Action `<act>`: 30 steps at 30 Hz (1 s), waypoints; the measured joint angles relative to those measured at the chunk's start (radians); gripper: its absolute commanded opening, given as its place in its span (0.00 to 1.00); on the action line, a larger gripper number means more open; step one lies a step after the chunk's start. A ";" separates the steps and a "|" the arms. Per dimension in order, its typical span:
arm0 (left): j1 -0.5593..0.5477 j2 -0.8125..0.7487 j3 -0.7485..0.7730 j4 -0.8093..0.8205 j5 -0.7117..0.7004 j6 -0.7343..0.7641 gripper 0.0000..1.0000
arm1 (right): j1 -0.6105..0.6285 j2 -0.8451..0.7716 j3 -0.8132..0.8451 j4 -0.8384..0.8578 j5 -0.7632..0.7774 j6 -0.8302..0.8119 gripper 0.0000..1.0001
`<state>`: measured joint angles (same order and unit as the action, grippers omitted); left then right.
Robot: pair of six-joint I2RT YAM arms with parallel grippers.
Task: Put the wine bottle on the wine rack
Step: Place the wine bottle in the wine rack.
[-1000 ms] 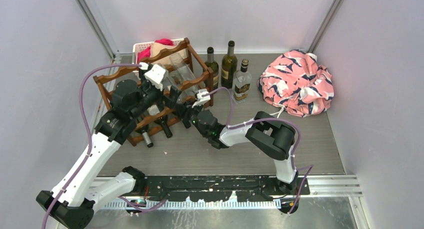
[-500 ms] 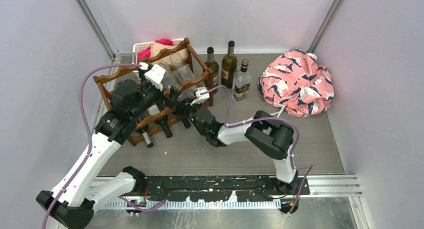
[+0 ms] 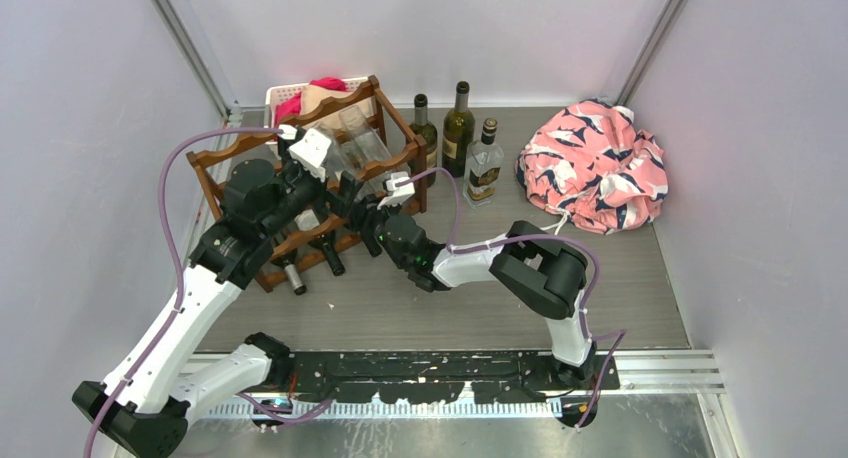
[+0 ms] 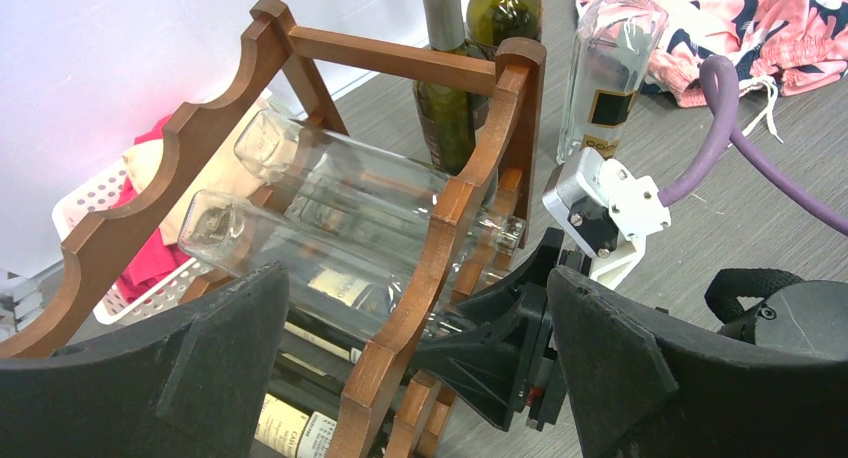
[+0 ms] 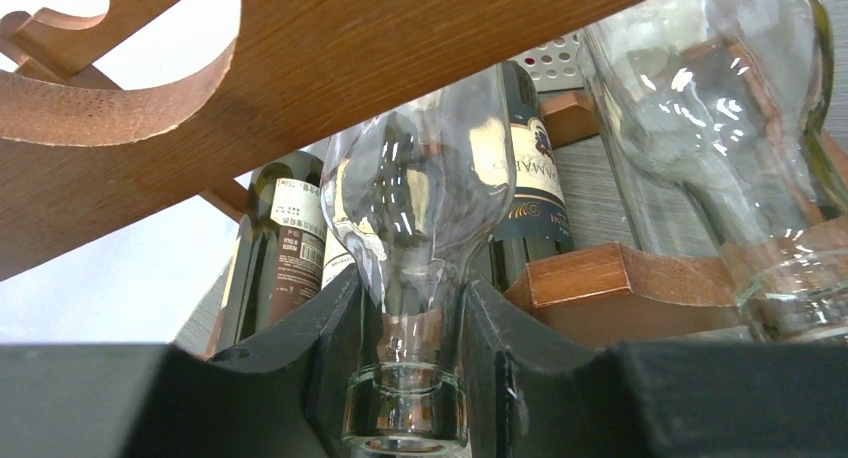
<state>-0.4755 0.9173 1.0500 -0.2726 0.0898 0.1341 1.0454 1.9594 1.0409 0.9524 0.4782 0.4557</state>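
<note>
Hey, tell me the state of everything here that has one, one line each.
right fingers, shut on neck of clear bottle
clear bottle, lying in the wine rack, held
second clear bottle, lying in rack, free
left fingers, open, empty
wine rack, upright
green bottle, upright
pink cloth, crumpled

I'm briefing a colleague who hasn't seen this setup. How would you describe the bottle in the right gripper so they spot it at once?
Find the dark wooden wine rack at the table's back left. Two clear bottles lie side by side near its top. Yours is the clear bottle nearer the robot, its neck pinched by the right gripper; the other clear bottle lies free.
</note>
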 measured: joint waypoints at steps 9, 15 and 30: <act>0.000 0.000 0.000 0.000 0.000 0.000 0.99 | 0.000 0.000 0.004 -0.003 0.003 0.018 0.52; 0.000 -0.002 -0.002 0.000 0.000 0.000 0.99 | 0.000 0.000 0.011 0.005 0.011 0.022 0.57; 0.000 -0.002 -0.002 0.000 0.000 0.000 0.99 | 0.000 -0.001 0.014 0.011 0.013 0.006 0.60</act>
<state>-0.4751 0.9154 1.0481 -0.2722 0.0898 0.1345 1.0454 1.9583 1.0546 0.9634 0.4915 0.4622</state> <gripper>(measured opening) 0.994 0.575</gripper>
